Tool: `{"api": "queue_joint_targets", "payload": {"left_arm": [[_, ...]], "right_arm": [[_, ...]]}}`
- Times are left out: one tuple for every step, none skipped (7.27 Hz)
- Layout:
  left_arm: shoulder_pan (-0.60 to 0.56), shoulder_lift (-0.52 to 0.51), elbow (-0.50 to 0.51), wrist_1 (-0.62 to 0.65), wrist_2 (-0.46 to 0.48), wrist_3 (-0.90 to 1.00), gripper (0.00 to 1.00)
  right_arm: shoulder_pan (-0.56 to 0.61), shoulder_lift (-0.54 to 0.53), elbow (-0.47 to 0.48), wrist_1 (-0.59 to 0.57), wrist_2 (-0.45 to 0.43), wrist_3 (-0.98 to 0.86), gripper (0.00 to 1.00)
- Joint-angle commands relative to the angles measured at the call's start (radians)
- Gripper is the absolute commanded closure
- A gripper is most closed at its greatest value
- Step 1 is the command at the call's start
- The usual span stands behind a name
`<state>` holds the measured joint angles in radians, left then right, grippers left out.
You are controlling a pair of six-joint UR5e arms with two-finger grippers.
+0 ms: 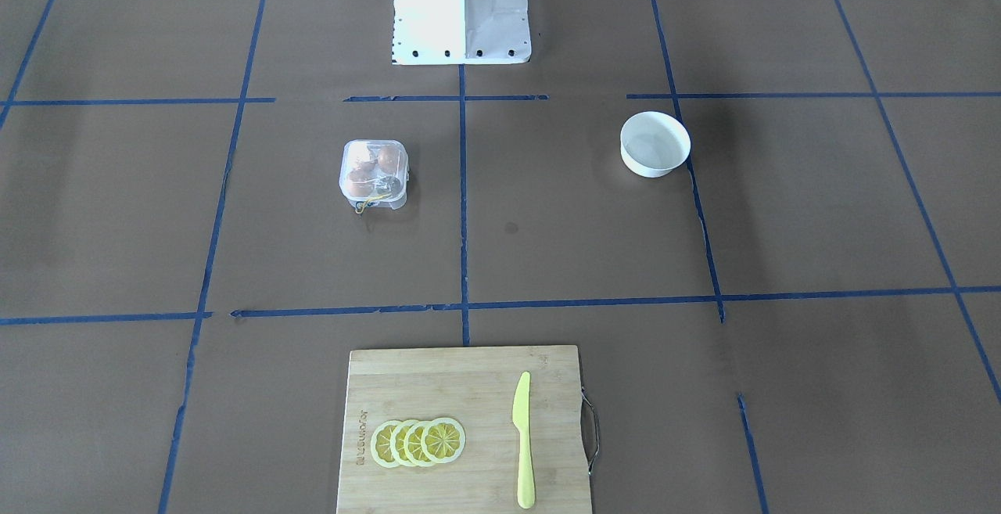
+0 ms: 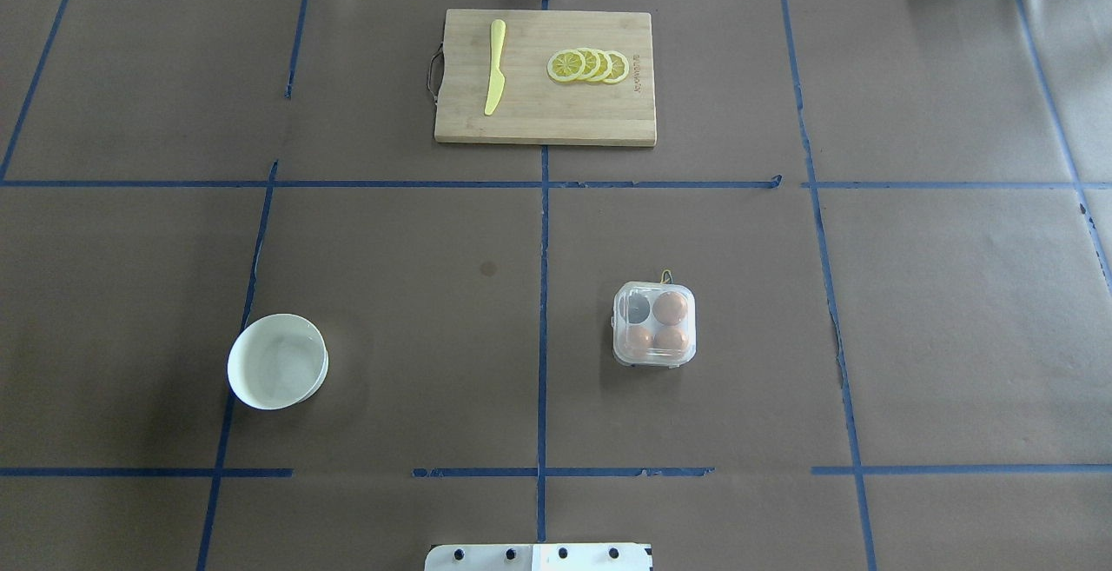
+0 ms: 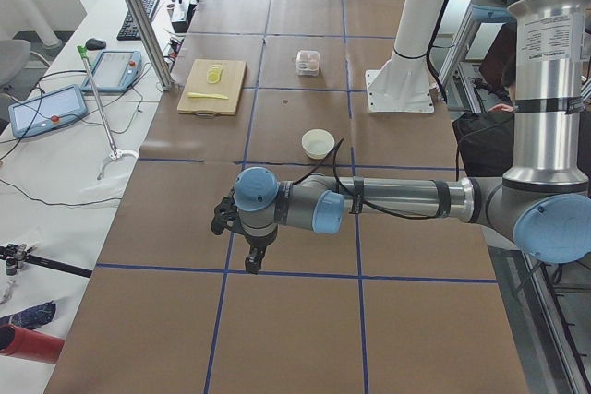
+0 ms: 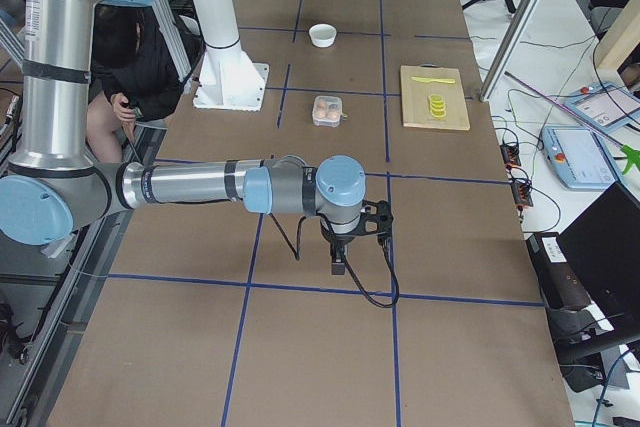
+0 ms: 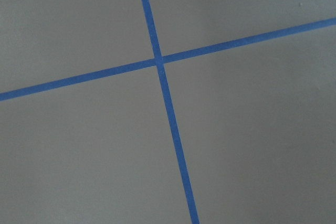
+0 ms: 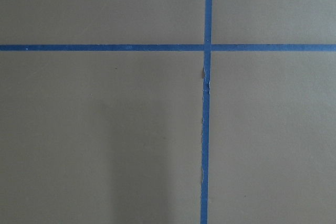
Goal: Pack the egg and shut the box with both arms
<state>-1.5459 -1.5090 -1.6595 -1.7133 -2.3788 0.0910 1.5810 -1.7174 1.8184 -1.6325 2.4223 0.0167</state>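
Note:
The clear box (image 2: pixel 653 324) stands on the brown table right of centre, and its lid looks to be down. Three tan-orange eggs fill three of its cups, one of them at the far right (image 2: pixel 670 308), and the fourth cup looks dark. The box also shows in the front-facing view (image 1: pixel 374 174). My left gripper (image 3: pixel 251 260) hangs over the table's left end, far from the box; I cannot tell whether it is open or shut. My right gripper (image 4: pixel 340 265) hangs over the right end, and I cannot tell its state either. Both wrist views show only paper and blue tape.
A white bowl (image 2: pixel 278 373) stands left of centre. A wooden cutting board (image 2: pixel 539 119) at the far edge carries a yellow knife (image 2: pixel 495 67) and lemon slices (image 2: pixel 589 65). The white pedestal (image 1: pixel 461 9) stands at the robot's side. A person (image 4: pixel 130 57) sits behind it.

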Motion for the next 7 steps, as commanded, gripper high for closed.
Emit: {"api": "queue_joint_targets", "payload": {"left_arm": [[-0.023,-0.023,0.0,0.003,0.056,0.001,0.0],[-0.025,-0.026,0.0,0.003,0.061,0.001,0.0],[-0.026,-0.027,0.0,0.001,0.061,0.001,0.0],[-0.026,-0.025,0.0,0.001,0.061,0.001,0.0],[-0.026,-0.025,0.0,0.001,0.059,0.001,0.0],[-0.026,-0.025,0.0,0.001,0.059,0.001,0.0],[-0.026,-0.025,0.0,0.001,0.059,0.001,0.0]], "right_arm": [[0.001,-0.001,-0.011,0.005,-0.032,0.002,0.0],[0.001,-0.001,-0.011,0.005,-0.04,0.002,0.0],[0.001,-0.001,-0.011,0.005,-0.042,0.002,0.0],[0.001,-0.002,-0.011,0.003,-0.042,0.002,0.0],[0.001,-0.002,-0.011,0.005,-0.042,0.002,0.0],[0.001,-0.002,-0.011,0.005,-0.042,0.002,0.0],[0.001,-0.002,-0.011,0.005,-0.042,0.002,0.0]]}}
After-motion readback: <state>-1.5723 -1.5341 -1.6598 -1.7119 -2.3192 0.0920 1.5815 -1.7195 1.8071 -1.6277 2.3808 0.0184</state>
